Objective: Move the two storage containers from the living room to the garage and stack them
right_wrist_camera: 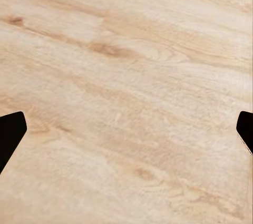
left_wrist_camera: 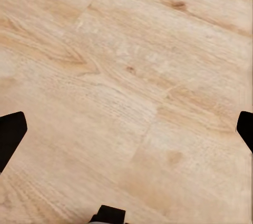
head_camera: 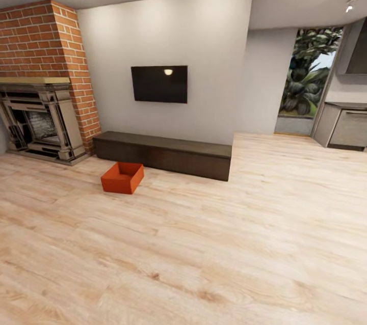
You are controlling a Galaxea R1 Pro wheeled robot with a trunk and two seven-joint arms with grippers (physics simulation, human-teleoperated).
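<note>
Red-orange rectangular storage container (head_camera: 122, 178), 1 open-topped bin with thin straight walls, sits on the light wood-plank floor (head_camera: 214, 243) of the living room, just in front of the left end of the long dark low cabinet (head_camera: 163, 154). A black wall TV (head_camera: 159, 84) hangs above that cabinet, and a red-brick fireplace (head_camera: 41, 85) stands to the left. Both wrist views look down on bare planks; the left gripper (left_wrist_camera: 126, 132) and right gripper (right_wrist_camera: 126, 132) are spread wide, holding nothing.
</note>
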